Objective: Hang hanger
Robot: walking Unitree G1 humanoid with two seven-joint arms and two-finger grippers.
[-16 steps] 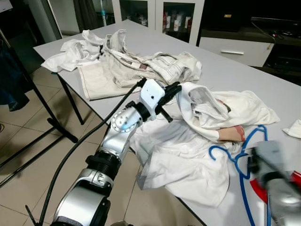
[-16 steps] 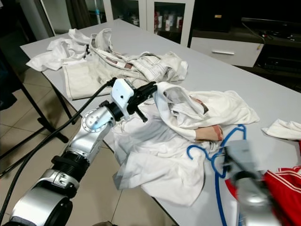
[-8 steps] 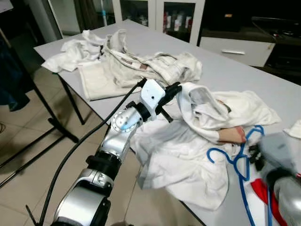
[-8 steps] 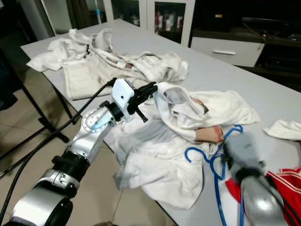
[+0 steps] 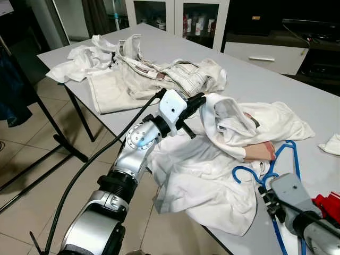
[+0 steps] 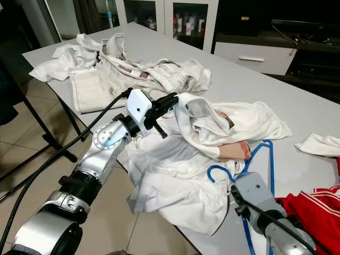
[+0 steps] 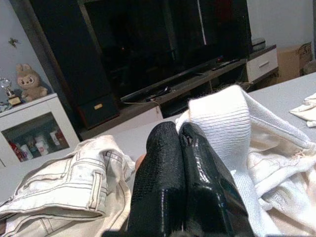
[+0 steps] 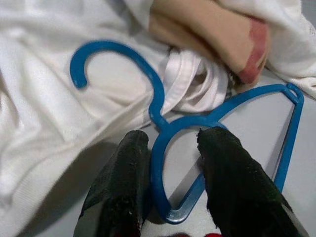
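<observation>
A blue plastic hanger [image 8: 158,106] lies flat on the grey table [image 5: 265,79], its hook resting on a rumpled white shirt [image 5: 202,180]. My right gripper [image 8: 168,173] is low over the hanger and open, one finger [image 8: 121,192] on each side of the hanger's shoulder bar just below the neck. In the eye views that right gripper [image 5: 265,195] sits at the table's near right. My left gripper [image 5: 199,100] is shut on the white shirt's ribbed collar [image 7: 222,118] and holds it lifted off the table.
A heap of cream clothes [image 5: 154,74] covers the table's far left end. A red garment [image 6: 313,204] lies at the near right and a small white cloth [image 6: 319,143] beyond it. The table's near edge runs under the shirt. A dark rack leg [image 5: 58,135] stands on the tiled floor at left.
My right gripper has moved level over the blue hanger; its fingers now stand either side of the bar. The left gripper still holds the collar in the same place.
</observation>
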